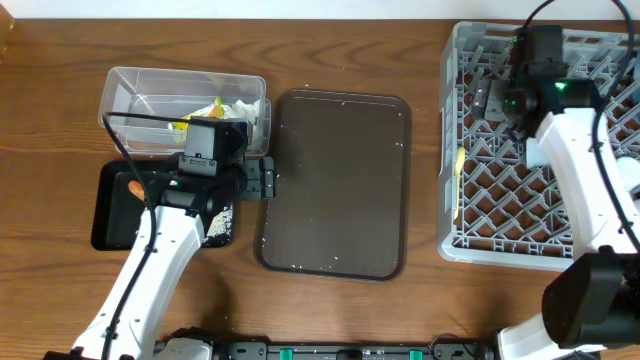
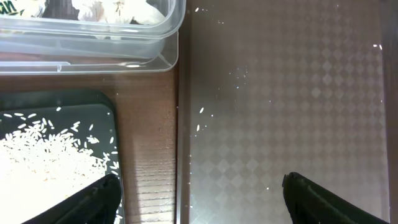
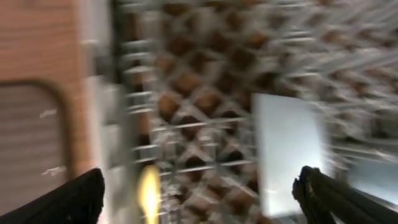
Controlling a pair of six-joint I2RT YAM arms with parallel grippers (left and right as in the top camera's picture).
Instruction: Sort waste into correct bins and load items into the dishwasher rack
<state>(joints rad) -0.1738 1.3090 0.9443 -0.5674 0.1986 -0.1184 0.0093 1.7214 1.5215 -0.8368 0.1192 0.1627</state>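
In the overhead view, the clear tub (image 1: 185,100) holds white tissue (image 1: 240,108) and a yellow-green wrapper (image 1: 205,110). Below it, the black tray (image 1: 115,215) carries an orange stick (image 1: 135,187) and rice (image 1: 220,225). My left gripper (image 1: 262,180) hangs open between the black tray and the brown tray, with nothing in it (image 2: 199,199). The rice (image 2: 50,162) lies by its left finger. My right gripper (image 1: 482,95) is open over the grey rack (image 1: 560,255), empty (image 3: 199,199). The view is blurred. A pale yellow spoon (image 1: 459,185) lies in the rack's left side (image 3: 149,193).
A large dark brown serving tray (image 1: 335,180) with a few stray rice grains lies between the bins and the rack. A pale blurred shape (image 3: 286,155) sits in the rack near my right finger; I cannot tell what it is.
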